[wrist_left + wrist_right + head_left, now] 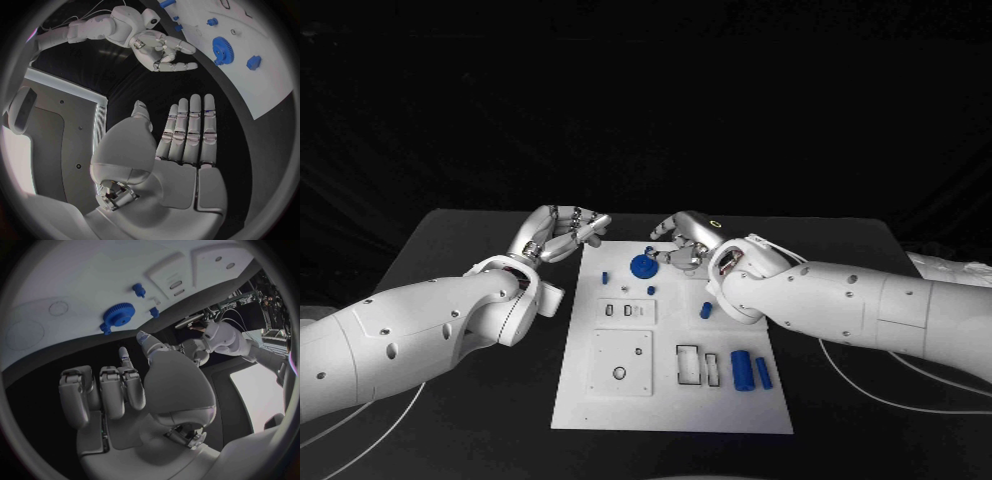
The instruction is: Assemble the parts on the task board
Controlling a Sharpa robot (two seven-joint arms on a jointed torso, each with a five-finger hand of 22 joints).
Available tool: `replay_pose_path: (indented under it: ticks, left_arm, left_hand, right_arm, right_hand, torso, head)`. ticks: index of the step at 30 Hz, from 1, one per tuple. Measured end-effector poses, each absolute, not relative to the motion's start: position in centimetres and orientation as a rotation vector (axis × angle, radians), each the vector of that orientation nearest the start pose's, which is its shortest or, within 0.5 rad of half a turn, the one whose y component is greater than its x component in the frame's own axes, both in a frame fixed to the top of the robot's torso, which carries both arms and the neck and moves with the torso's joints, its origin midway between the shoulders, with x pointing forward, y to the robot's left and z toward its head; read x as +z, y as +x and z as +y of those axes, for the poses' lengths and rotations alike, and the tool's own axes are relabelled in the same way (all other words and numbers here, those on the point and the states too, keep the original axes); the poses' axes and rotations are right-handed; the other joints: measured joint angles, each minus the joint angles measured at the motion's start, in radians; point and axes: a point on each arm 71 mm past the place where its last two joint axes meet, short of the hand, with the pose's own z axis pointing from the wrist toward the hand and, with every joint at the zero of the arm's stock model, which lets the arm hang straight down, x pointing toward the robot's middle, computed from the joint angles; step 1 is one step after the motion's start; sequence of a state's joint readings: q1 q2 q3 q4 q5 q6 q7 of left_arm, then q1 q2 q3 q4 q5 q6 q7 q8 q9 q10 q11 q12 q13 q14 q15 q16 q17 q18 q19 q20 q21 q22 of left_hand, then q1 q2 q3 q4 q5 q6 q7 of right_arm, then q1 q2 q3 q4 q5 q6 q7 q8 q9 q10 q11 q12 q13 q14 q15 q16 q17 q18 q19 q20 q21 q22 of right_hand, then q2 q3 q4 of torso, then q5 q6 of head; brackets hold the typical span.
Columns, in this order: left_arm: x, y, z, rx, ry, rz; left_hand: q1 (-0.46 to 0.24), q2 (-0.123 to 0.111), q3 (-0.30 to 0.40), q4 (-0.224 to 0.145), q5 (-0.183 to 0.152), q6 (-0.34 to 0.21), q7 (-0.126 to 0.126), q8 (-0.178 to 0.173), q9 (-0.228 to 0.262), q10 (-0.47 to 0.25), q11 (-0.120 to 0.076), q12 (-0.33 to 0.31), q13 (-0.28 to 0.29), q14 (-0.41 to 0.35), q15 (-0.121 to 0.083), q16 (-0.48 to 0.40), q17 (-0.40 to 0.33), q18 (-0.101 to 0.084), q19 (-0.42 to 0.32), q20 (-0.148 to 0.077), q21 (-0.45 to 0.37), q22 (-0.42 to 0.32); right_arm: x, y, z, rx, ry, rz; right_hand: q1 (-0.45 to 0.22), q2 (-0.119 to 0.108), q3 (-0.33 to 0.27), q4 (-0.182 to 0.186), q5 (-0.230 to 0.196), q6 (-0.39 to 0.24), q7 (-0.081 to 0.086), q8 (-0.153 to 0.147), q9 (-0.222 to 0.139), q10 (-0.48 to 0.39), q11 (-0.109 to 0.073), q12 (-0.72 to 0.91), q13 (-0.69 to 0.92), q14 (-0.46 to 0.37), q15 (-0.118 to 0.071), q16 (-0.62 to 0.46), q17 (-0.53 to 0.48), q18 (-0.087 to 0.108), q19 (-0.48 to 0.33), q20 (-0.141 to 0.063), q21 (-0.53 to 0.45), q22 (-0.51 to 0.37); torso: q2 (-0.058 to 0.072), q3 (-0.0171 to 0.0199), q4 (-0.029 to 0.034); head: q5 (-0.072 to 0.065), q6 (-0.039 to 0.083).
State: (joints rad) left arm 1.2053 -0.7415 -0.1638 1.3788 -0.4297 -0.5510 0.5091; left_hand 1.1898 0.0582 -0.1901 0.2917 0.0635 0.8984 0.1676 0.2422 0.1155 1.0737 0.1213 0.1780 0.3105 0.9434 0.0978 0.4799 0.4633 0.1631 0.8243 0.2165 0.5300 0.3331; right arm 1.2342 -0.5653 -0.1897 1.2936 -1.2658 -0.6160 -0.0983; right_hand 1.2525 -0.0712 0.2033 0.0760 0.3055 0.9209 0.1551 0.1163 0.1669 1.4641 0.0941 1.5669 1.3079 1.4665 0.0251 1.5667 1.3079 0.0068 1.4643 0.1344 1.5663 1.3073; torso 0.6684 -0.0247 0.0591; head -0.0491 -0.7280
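Both hands sit at the far end of the task board [672,400], holding nothing. Left hand [564,234] is off the board's far left corner, fingers straight and together in the left wrist view, palm flat and open. Right hand [681,240] hovers over the far edge, fingers loosely curled, not closed on any part.

Blue gear [643,266] sits on the board just beside the right hand, nearest of the loose parts. A small blue peg [604,276] lies left of the gear; another small blue piece [707,310] lies near the right forearm. Two blue cylinders [751,370] rest side by side near the board's near right corner, next to rectangular slots.

Likely step: right hand drawing back from the gear. To do it well, open the fingers fully, lift clear of the gear's rim, leave it level, and avoid nudging the small peg close by. The left hand could steady the board edge.
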Motion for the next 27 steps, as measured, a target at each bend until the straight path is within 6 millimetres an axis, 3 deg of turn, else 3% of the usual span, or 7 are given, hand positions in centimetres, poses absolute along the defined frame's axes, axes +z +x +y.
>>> replay_pose_path:
  ticks: [6, 11, 16, 19, 23, 27]
  left_arm:
    - [-20.9, 50.2, 19.9, -1.245, -0.577, 1.374]
    - [-21.1, 50.4, 19.5, -1.245, -0.574, 1.375]
    - [-21.5, 50.5, 19.4, -1.243, -0.577, 1.380]
    - [-21.7, 50.5, 19.5, -1.240, -0.580, 1.384]
    - [-22.0, 50.5, 19.5, -1.238, -0.582, 1.388]
    - [-22.1, 50.4, 19.7, -1.236, -0.585, 1.391]
  left_hand:
    - [0.002, 0.002, -0.003, -0.003, 0.000, 0.000, 0.000, 0.000, 0.001, 0.000, 0.000, 0.000, -0.002, 0.000, 0.000, 0.000, -0.001, 0.000, 0.000, 0.000, -0.005, -0.001]
    - [0.002, 0.002, -0.003, -0.003, 0.000, 0.000, 0.000, -0.004, 0.001, 0.000, 0.000, 0.000, -0.001, 0.000, 0.000, 0.000, -0.001, 0.000, 0.000, 0.000, -0.005, -0.001]
    - [0.002, 0.002, -0.003, -0.003, 0.000, 0.000, 0.000, -0.005, 0.001, 0.000, 0.000, 0.000, -0.001, 0.000, 0.000, 0.000, -0.001, 0.000, 0.000, 0.000, -0.005, -0.001]
    - [0.002, 0.002, -0.003, -0.003, 0.000, 0.000, 0.000, -0.005, 0.001, 0.000, 0.000, 0.000, -0.001, 0.000, 0.000, 0.000, -0.001, 0.000, 0.000, 0.000, -0.005, -0.001]
    - [0.002, 0.002, -0.003, -0.003, 0.000, 0.000, 0.000, -0.005, 0.001, 0.000, 0.000, 0.000, -0.001, 0.000, 0.000, 0.000, -0.001, 0.000, 0.000, 0.000, -0.005, -0.001]
    - [0.002, 0.002, -0.003, -0.003, 0.000, 0.000, 0.000, -0.005, 0.001, 0.000, 0.000, 0.000, -0.001, 0.000, 0.000, 0.000, -0.001, 0.000, 0.000, 0.000, -0.005, -0.001]
  right_arm:
    - [-17.7, 51.2, -17.4, 0.767, 0.140, 1.485]
    - [-16.7, 50.9, -21.5, 0.773, 0.220, 1.495]
    - [-17.6, 50.2, -24.6, 0.771, 0.263, 1.534]
    - [-18.6, 49.9, -26.4, 0.764, 0.281, 1.561]
    - [-20.1, 49.5, -28.3, 0.753, 0.314, 1.599]
    - [-21.7, 49.2, -29.5, 0.745, 0.344, 1.631]
  right_hand:
    - [-0.021, 0.005, -0.002, 0.012, 0.010, 0.019, -0.012, 0.004, 0.002, 0.002, -0.006, 0.000, 0.000, 0.000, 0.000, 0.000, 0.000, 0.000, 0.000, 0.000, 0.000, 0.000]
    - [-0.007, 0.019, 0.001, 0.010, -0.080, 0.007, -0.025, -0.012, -0.007, 0.000, -0.022, 0.000, 0.000, -0.002, -0.017, 0.000, 0.000, 0.000, 0.002, -0.009, 0.000, 0.001]
    - [-0.001, 0.023, -0.006, 0.016, -0.164, 0.002, -0.036, -0.029, -0.015, 0.002, -0.031, 0.000, 0.000, -0.002, -0.024, 0.000, 0.000, 0.000, 0.002, -0.020, 0.000, 0.001]
    - [0.008, 0.014, -0.024, 0.026, -0.204, -0.012, -0.050, -0.040, -0.022, 0.002, -0.041, 0.000, 0.000, -0.002, -0.031, 0.000, 0.000, 0.000, 0.004, -0.026, 0.000, 0.001]
    - [0.020, 0.015, -0.031, 0.029, -0.222, -0.012, -0.050, -0.040, -0.025, 0.002, -0.041, 0.000, 0.000, 0.002, -0.035, 0.000, 0.000, 0.000, 0.000, -0.029, 0.000, 0.001]
    - [0.030, 0.015, -0.033, 0.027, -0.226, -0.015, -0.053, -0.040, -0.026, 0.002, -0.049, 0.000, 0.000, -0.002, -0.038, 0.000, 0.000, 0.000, 0.002, -0.031, 0.000, 0.001]
  torso:
    - [-0.004, 0.0001, -0.0044]
    - [-0.011, 0.0015, -0.0108]
    - [-0.015, 0.0059, -0.0175]
    - [-0.018, 0.0090, -0.0221]
    - [-0.021, 0.0132, -0.0276]
    - [-0.022, 0.0159, -0.0304]
  head:
    - [-0.008, -0.002]
    - [-0.036, -0.003]
    - [-0.063, -0.002]
    - [-0.078, -0.002]
    - [-0.094, -0.004]
    - [-0.101, -0.005]
